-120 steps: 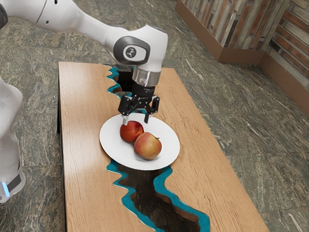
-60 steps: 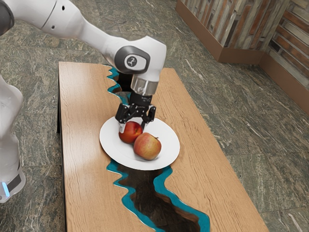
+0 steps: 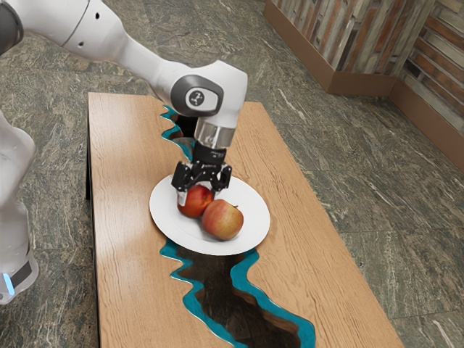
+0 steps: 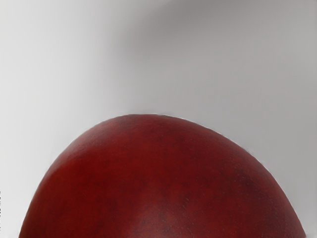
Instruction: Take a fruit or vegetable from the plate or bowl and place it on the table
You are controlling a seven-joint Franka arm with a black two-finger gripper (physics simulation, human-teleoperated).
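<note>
In the exterior view my gripper (image 3: 199, 194) is low over the plate, open, its fingers on either side of a dark red fruit (image 3: 194, 202). The near finger overlaps the fruit's left edge; the other is partly hidden behind the fruit. A yellow-red apple (image 3: 222, 220) rests against or very close to the red fruit, toward the viewer. Both lie on the round white plate (image 3: 170, 221), which stands on the wooden table (image 3: 127, 275). From my wrist, the red fruit (image 4: 158, 183) looms large just under the hand, with the pale plate (image 4: 59, 59) beyond it.
A dark channel with teal edges (image 3: 243, 268) runs along the table on both sides of the plate. Bare wood (image 3: 304, 239) lies to the plate's right in the exterior view. The stone floor (image 3: 384, 217) surrounds the table.
My gripper has come down from above the plate and slightly to the exterior view's left, its fingers now beside the red fruit. The two fruits have shifted only slightly.
</note>
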